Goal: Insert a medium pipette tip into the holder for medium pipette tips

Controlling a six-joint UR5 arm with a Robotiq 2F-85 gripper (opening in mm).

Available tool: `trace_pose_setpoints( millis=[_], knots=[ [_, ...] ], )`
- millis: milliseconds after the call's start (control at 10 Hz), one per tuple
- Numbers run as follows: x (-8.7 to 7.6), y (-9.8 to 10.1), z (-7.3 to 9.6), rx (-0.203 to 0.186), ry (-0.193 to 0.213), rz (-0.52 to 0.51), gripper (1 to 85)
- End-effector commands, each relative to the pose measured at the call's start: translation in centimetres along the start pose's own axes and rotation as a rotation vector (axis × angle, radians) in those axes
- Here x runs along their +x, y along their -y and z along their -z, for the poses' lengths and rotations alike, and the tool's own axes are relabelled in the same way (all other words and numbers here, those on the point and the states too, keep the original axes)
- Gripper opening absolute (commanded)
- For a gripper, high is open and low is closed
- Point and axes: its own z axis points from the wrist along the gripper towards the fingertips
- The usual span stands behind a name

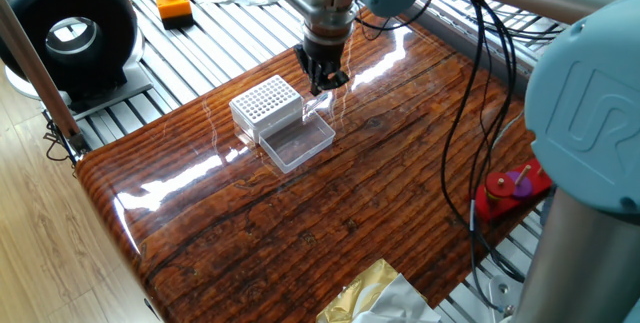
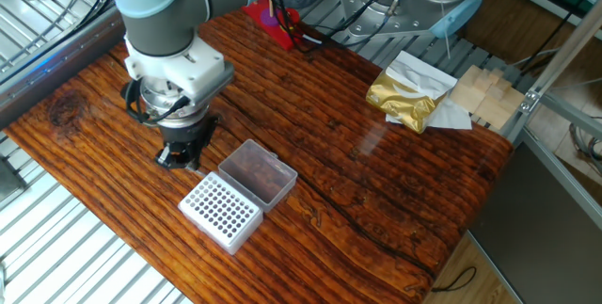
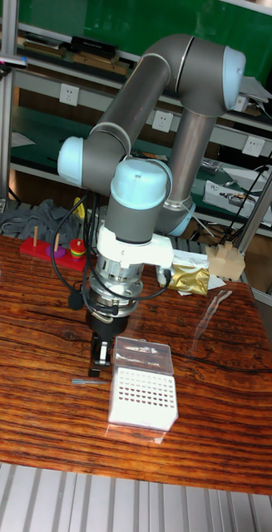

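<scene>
One wooden counter (image 1: 330, 203) carried everything of the task, and most of it was left bare beyond the tool's reach. Above it the grey UR5 arm (image 3: 140, 191) was bent down, so that the tool (image 1: 322, 81) was held low over the wood and pointed straight downward.

Just beside the tool, and a little lower than its tips, the holder for medium pipette tips (image 1: 266, 101) was seen resting on the counter. Its white grid of holes faced upward, and its clear hinged lid (image 1: 297, 143) was laid open flat on the side nearer the arm's base. No tip could be made out standing in the grid, though the holes were too small for this to be settled.

The task was therefore judged to be at an early stage, with insertion not yet done and a tip yet to be carried over the grid and pressed in.

The dark fingers were seen close together, but whether anything was gripped between them could not be told. No contact with the holder was seen. Right by the tool's tips, on the side toward the holder, a thin pale sliver (image 3: 87, 381) was seen lying flat on the wood. It was taken, with some doubt, for a pipette tip.
</scene>
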Motion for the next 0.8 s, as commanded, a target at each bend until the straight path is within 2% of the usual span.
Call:
trace_pose_setpoints(
  millis=[0,100,400,700],
  knots=[
    [0.03,-1.28,-1.09,-0.044,0.02,0.002,2.7],
    [-0.21,-1.41,-1.42,-0.048,0.033,0.017,9.7],
    [0.1,-1.36,-1.83,-0.042,0.023,0.028,11.0],
    [0.45,-0.84,-1.92,-0.02,0.011,0.024,12.0]
  ],
)
